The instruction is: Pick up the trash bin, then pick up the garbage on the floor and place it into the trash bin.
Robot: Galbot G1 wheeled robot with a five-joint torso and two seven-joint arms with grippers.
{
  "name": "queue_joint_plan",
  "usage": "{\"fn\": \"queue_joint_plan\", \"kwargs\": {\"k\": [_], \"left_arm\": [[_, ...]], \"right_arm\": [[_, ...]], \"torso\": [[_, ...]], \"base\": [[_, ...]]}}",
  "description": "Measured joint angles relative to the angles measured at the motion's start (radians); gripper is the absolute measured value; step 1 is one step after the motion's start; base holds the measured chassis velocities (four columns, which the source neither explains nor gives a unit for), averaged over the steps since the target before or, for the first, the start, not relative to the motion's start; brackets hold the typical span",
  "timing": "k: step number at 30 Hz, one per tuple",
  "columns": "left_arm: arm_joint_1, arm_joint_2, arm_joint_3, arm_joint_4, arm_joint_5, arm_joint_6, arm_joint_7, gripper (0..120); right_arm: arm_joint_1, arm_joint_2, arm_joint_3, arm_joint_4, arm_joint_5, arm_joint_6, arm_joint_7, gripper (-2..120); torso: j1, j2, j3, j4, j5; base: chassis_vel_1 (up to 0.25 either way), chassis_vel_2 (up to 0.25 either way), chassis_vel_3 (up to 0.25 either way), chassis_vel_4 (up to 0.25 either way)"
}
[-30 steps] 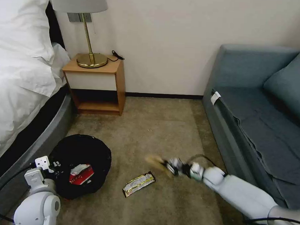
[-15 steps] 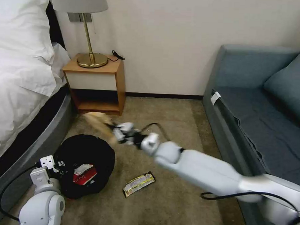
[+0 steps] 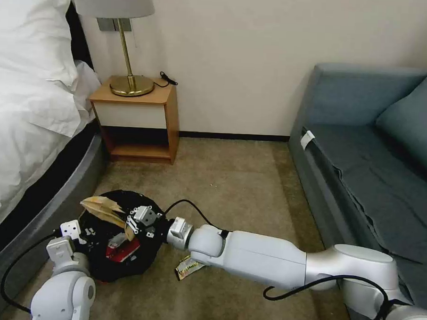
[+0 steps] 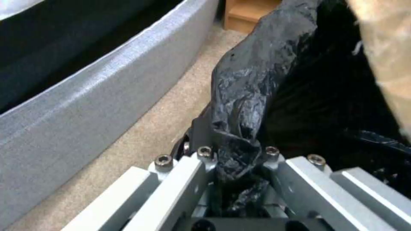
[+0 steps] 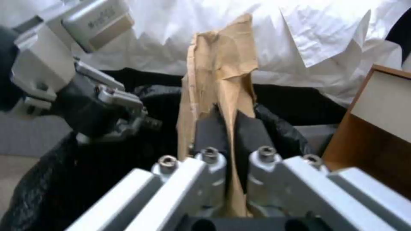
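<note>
Hanging over the mouth of the trash bin (image 3: 115, 240), the crumpled tan paper bag (image 3: 103, 207) is pinched between the closed pads of the right gripper (image 3: 134, 227), held above the opening, presumably so it falls inside once let go; the right wrist view shows the paper squeezed tight between the two black pads (image 5: 210, 133). The bin sits low beside the bed (image 3: 31, 123), its black liner gripped at the rim by the left gripper (image 4: 235, 173), jaws closed on a bunched fold of plastic, likely to keep the bin steady and its mouth open to the other arm. A red-white snack wrapper (image 3: 122, 246) already lies inside. The long yellowish wrapper (image 3: 187, 267) is on the carpet (image 3: 241, 180) just beside the bin, partly under the right arm, not yet collected. Nightstand (image 3: 139, 123) and sofa (image 3: 364, 162) stand well apart.
</note>
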Motion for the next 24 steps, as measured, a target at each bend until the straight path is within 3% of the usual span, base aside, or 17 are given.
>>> {"fn": "queue_joint_plan", "kwargs": {"k": [2,12,14,16,18,22,23,24], "left_arm": [[0.000,0.000,0.000,-0.001,0.000,0.000,0.000,4],[-0.002,0.002,-0.004,-0.005,-0.002,0.003,0.000,4],[-0.002,0.002,-0.004,-0.006,-0.003,0.003,0.000,4],[-0.001,0.003,-0.006,-0.012,-0.005,0.006,0.000,4],[0.000,0.004,-0.008,-0.016,-0.006,0.006,0.000,4],[0.001,0.010,-0.021,-0.024,-0.017,0.008,0.000,4],[0.000,0.011,-0.025,-0.024,-0.020,0.008,0.000,4],[0.000,0.011,-0.025,-0.024,-0.020,0.008,0.000,4]], "right_arm": [[0.000,-0.001,0.000,0.000,-0.002,-0.001,0.000,13],[-0.002,-0.018,0.006,0.010,-0.013,-0.002,-0.002,52],[-0.002,-0.019,0.010,0.011,-0.014,-0.002,-0.002,54],[0.007,-0.029,0.048,0.024,-0.021,-0.002,-0.003,65],[0.013,-0.038,0.070,0.031,-0.026,-0.003,-0.005,69],[0.054,-0.119,0.159,0.039,-0.050,-0.012,-0.042,88],[0.066,-0.166,0.170,0.030,-0.057,-0.012,-0.068,92],[0.066,-0.166,0.170,0.030,-0.057,-0.012,-0.068,92]], "torso": [[0.000,0.000,0.000,0.0001,0.0000],[0.000,0.000,0.000,0.0000,0.0001],[0.000,0.000,0.000,0.0001,0.0001],[0.000,0.000,0.000,0.0001,0.0001],[0.000,0.000,0.000,0.0002,0.0002],[0.000,0.000,0.000,0.0003,0.0003],[0.000,0.000,0.000,0.0004,0.0003],[0.000,0.000,0.000,0.0004,0.0003]], "base": [[0.000,0.000,0.000,0.000],[0.000,0.000,0.000,0.000],[0.000,0.000,0.000,0.000],[0.000,0.000,0.000,0.000],[0.000,0.000,0.000,0.000],[0.000,0.000,0.000,0.000],[0.000,0.000,0.000,0.000],[0.000,0.000,0.000,0.000]]}}
